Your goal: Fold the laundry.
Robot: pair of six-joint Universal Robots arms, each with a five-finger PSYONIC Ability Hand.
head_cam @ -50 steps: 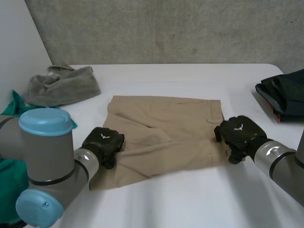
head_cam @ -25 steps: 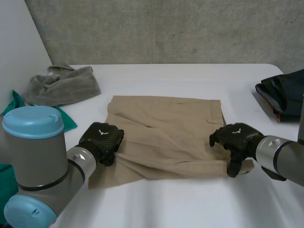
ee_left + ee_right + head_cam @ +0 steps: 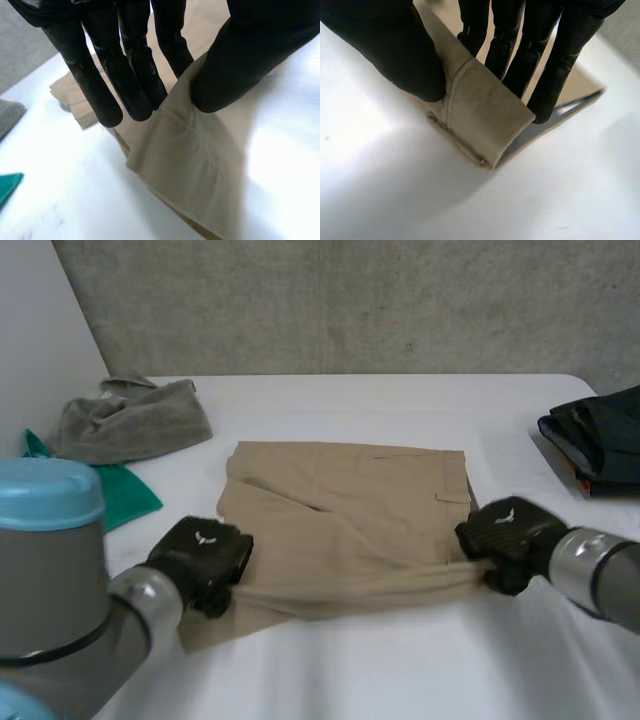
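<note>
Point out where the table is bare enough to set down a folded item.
Bare table runs behind the tan shorts, between the grey towel and the dark clothes; also on their near side, between the arms. Crowded: the shorts' near corners, pinched by the left hand and right hand.

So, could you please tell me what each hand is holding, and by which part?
Both pinch the beige fabric shorts along the near edge: the left hand near its left corner, the right hand at its right corner.
</note>
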